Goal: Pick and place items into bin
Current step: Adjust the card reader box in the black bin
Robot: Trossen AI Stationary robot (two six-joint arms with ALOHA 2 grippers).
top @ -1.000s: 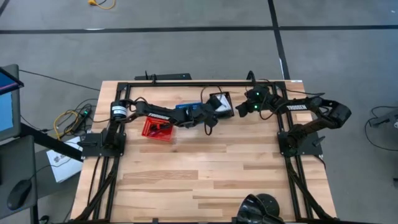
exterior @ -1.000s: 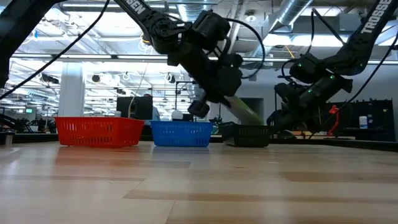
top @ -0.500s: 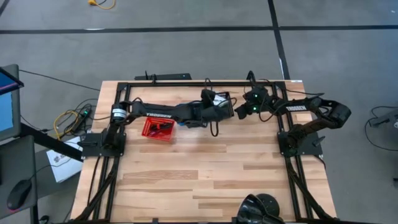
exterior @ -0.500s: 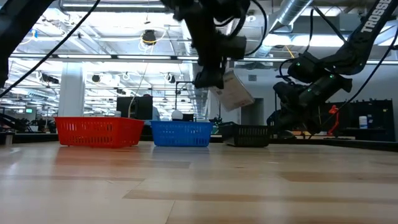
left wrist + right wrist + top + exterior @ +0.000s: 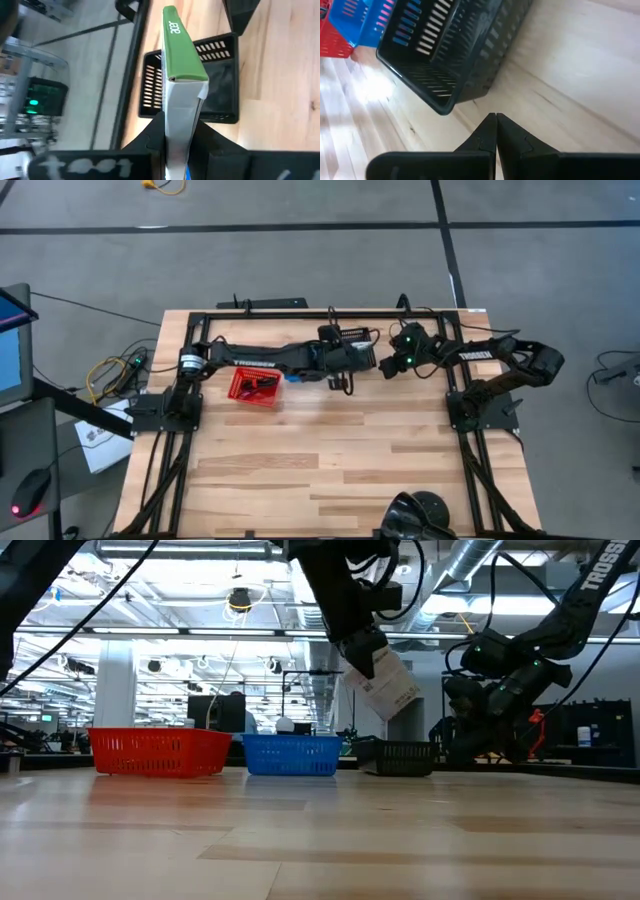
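My left gripper is shut on the white card packet, whose free end is green. It hangs in the air over the black basket, at the table's far edge in the high view. My right gripper is shut and holds nothing. It hovers just right of that basket, close over the tabletop. Dark small pieces lie in the red basket. Cubes and cord cannot be made out. My left gripper pinches the packet between its two fingers, one on each flat face, at the white end opposite the green end. The fingers come from above. The packet is lifted clear and slants down below them, over the black basket.
Three perforated baskets stand in a row near the far edge: red, blue and black. The blue one is mostly hidden under the left arm in the high view. The near half of the wooden table holds nothing.
My left gripper has risen, ending over the black basket, and has turned. The packet, which slanted low down to the basket's rim, has gone up with it and now hangs clear above the basket. My right arm has barely moved.
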